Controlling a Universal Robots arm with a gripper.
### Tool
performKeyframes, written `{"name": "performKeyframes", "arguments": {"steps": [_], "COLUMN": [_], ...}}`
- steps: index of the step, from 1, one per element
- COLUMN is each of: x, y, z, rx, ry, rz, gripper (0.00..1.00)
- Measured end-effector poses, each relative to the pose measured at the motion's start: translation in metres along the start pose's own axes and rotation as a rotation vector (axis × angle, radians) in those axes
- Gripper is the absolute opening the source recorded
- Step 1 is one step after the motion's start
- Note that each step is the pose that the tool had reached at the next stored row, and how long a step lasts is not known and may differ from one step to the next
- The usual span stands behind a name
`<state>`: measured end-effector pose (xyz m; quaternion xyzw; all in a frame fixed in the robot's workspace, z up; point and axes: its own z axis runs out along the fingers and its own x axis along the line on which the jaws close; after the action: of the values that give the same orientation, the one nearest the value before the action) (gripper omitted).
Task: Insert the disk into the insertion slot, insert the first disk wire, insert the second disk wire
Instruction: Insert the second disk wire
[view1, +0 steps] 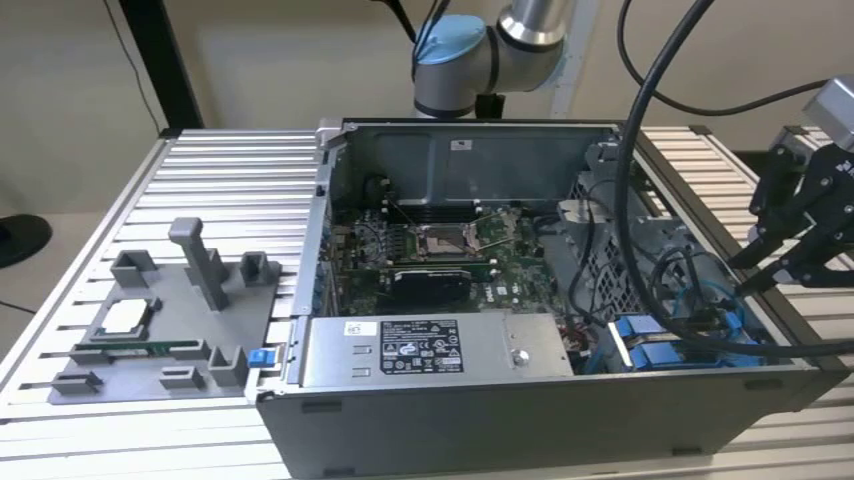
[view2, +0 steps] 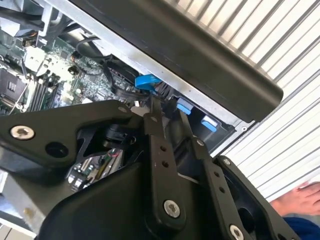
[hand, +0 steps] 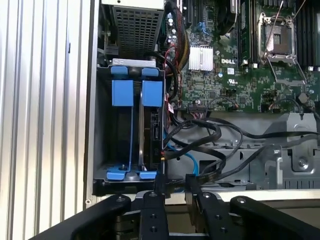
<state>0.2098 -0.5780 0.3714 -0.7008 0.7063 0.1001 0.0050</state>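
Note:
The disk (hand: 154, 129) stands on edge in the drive bay (hand: 102, 125) of the open computer case (view1: 534, 410), clipped in a blue carrier (hand: 152, 93). Beside it sits a second blue carrier (hand: 122, 92). In the exterior view the blue carriers (view1: 651, 345) lie at the case's front right corner. Black wires (hand: 210, 131) and a blue wire (hand: 192, 161) loop next to the disk's edge; whether any is plugged in I cannot tell. My gripper (hand: 176, 184) hovers above the bay's end, fingers open with nothing between them. It hangs over the case's right wall (view1: 750, 282).
A grey labelled power-supply box (view1: 414, 350) lies along the case front. The motherboard (view1: 441, 250) fills the case floor. A grey fixture plate (view1: 160, 320) with parts sits on the slatted table at the exterior view's left. A person's hand (view2: 300, 199) rests on the table.

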Motion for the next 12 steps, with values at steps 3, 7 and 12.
{"name": "performKeyframes", "arguments": {"steps": [3, 7, 12], "x": [0.0033, 0.0072, 0.0078], "y": [-0.0002, -0.0012, -0.0018], "z": [0.0003, 0.0056, 0.0095], "rx": [-0.0012, -0.0038, -0.0039], "ry": [-0.0026, -0.0029, -0.0038], "rz": [0.000, 0.000, 0.000], "gripper": [1.00, 1.00, 1.00]}}
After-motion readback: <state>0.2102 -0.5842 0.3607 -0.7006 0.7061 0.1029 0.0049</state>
